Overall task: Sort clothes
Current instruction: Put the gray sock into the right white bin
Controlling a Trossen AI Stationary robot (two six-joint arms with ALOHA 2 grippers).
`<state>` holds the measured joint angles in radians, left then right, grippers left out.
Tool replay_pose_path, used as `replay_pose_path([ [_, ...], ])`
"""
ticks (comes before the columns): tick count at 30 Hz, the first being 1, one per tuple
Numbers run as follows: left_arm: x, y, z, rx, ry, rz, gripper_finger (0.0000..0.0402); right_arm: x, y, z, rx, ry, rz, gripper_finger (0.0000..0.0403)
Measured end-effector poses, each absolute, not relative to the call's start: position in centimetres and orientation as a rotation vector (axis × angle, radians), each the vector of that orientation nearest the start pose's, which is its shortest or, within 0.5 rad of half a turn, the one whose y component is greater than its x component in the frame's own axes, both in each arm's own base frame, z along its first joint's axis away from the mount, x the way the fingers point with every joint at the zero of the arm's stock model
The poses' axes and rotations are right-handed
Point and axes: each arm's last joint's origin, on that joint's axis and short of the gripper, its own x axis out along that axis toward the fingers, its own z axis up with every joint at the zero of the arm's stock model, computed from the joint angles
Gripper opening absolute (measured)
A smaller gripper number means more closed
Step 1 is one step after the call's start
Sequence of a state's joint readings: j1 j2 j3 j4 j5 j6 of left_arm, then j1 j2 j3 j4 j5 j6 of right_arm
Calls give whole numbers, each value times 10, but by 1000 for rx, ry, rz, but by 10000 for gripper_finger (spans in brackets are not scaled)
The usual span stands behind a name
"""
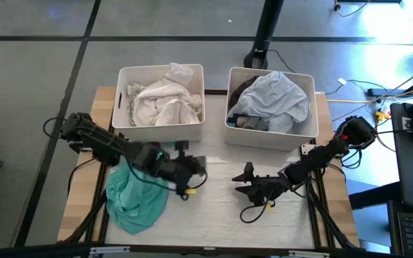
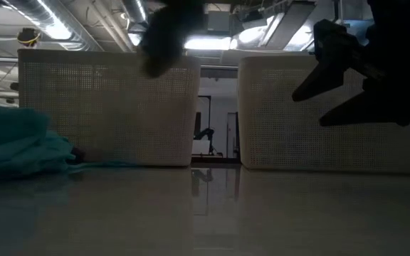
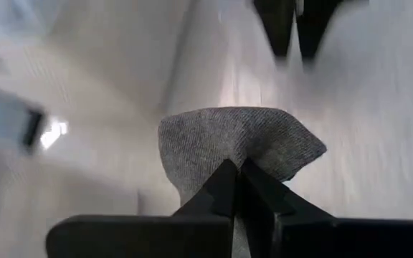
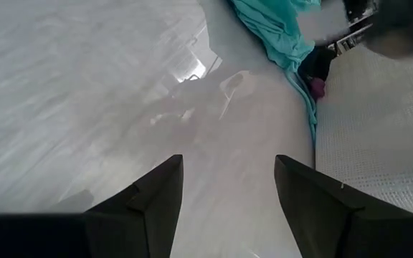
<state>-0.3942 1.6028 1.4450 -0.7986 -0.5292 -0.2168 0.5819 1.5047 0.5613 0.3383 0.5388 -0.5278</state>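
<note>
Now sorting clothes.
Left gripper [image 3: 239,172] is pinching a grey cloth [image 3: 242,140]; right gripper [image 4: 228,190] is hovering part open over bare table.

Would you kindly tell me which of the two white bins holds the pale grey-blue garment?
The right-hand bin holds the pale grey-blue garment; the left-hand bin holds only white clothes.

Light: even overhead, high view | low view: dim, backlit; ceiling lamps [image 2: 48,28] glare; table [image 2: 205,213] reflects | left wrist: background motion-blurred, grey cloth [image 3: 235,140] sharp | right wrist: tabletop sheen, soft.
</note>
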Motion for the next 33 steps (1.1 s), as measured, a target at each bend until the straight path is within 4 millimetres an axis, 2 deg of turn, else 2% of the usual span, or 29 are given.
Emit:
replay_pose_path([
  [8, 352, -77, 343, 325, 507, 223, 7, 233, 136, 149, -826, 522, 177, 220],
  [14, 369, -44, 371, 336, 238, 302, 3, 233, 136, 149, -828, 527, 178, 220],
  [20, 378, 7, 391, 382, 35, 409, 5, 233, 135, 149, -836, 530, 155, 220],
  [25, 387, 45, 387, 346, -43, 413, 7, 232, 134, 147, -848, 547, 155, 220],
  [33, 410, 86, 349, 280, 2, 451, 7, 233, 134, 142, -872, 576, 138, 220],
])
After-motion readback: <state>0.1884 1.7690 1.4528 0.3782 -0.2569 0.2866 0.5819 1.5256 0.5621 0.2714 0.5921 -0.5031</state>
